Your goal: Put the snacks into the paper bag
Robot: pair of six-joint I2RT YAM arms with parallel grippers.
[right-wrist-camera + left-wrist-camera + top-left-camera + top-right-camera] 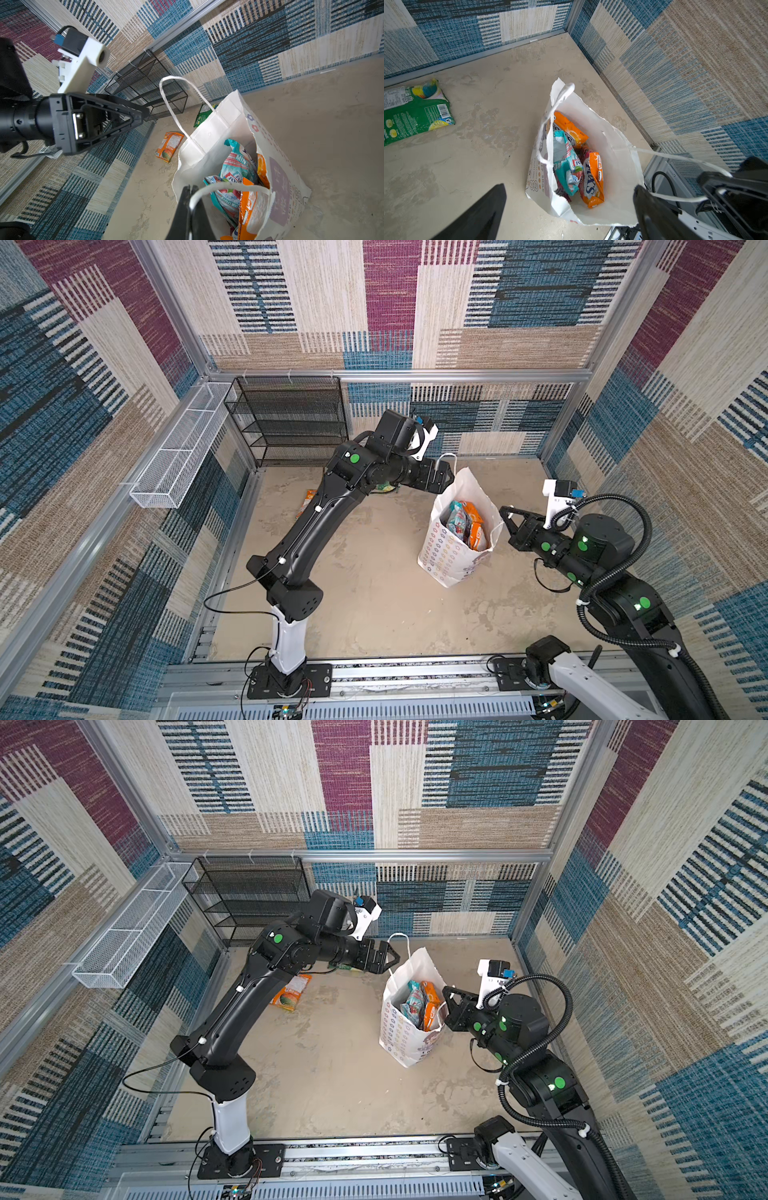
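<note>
In the middle of the table (374,593), a little toward the right arm, the paper bag (444,553) stands upright with its mouth open. Inside I see several snacks (571,164), teal and orange ones, standing on edge. My right gripper (190,192) is closed tight on the near handle (228,184) of the bag, and this pull holds the mouth wide. My left gripper (392,960) hangs just beside the far rim, its jaws spread wide with nothing between them. Two packets are not yet in: a green packet (415,112) and an orange packet (291,992), both flat on the table near the back wall, close to the left arm.

I judge the step now is to grip the bag's far handle with the left gripper. I would leave the right arm where it is, because a stronger pull could tip the bag. The left gripper should close on the loop of the far handle (174,77). The packets are glossy and flat, so I would later come down at a crimped edge, not the middle, and close slowly.
</note>
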